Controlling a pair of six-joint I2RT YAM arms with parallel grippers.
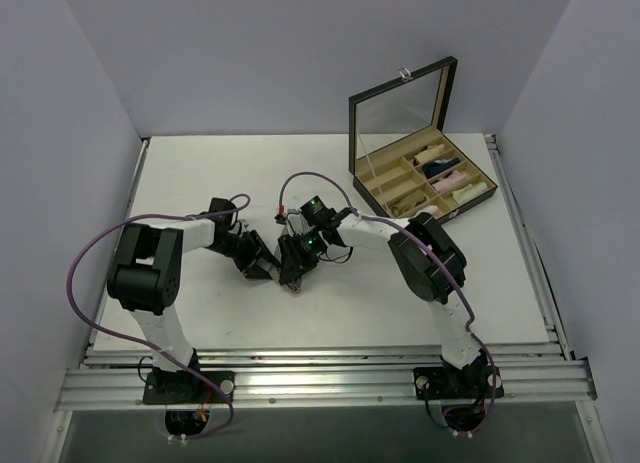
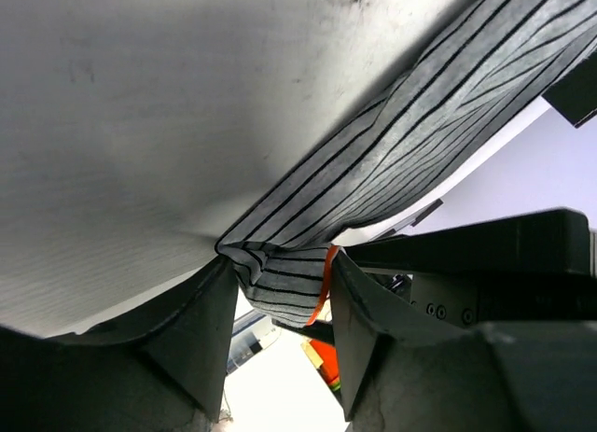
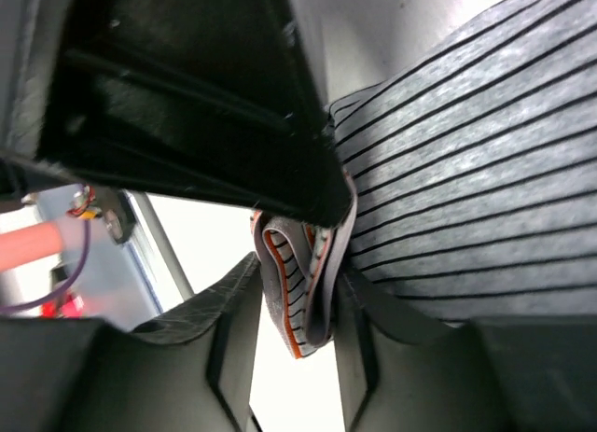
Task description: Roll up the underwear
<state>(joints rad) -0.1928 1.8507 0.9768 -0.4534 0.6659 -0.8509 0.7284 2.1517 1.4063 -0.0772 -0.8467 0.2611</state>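
Note:
The underwear point(image 2: 392, 152) is grey cloth with fine dark pinstripes and an orange-red waistband edge. It hangs stretched between my two grippers, just above the white table. My left gripper point(image 2: 280, 275) is shut on a bunched corner of it. My right gripper point(image 3: 298, 278) is shut on a folded edge of the underwear point(image 3: 466, 171), with the waistband doubled between the fingers. In the top view both grippers, left point(image 1: 262, 263) and right point(image 1: 295, 261), meet at the table's middle and hide nearly all of the cloth.
A black compartment box point(image 1: 465, 211) with its glass lid point(image 1: 400, 108) raised stands at the back right, holding small rolled pink, cream and dark garments. The right arm's black body point(image 2: 485, 255) is close beside my left fingers. Walls enclose the table on three sides.

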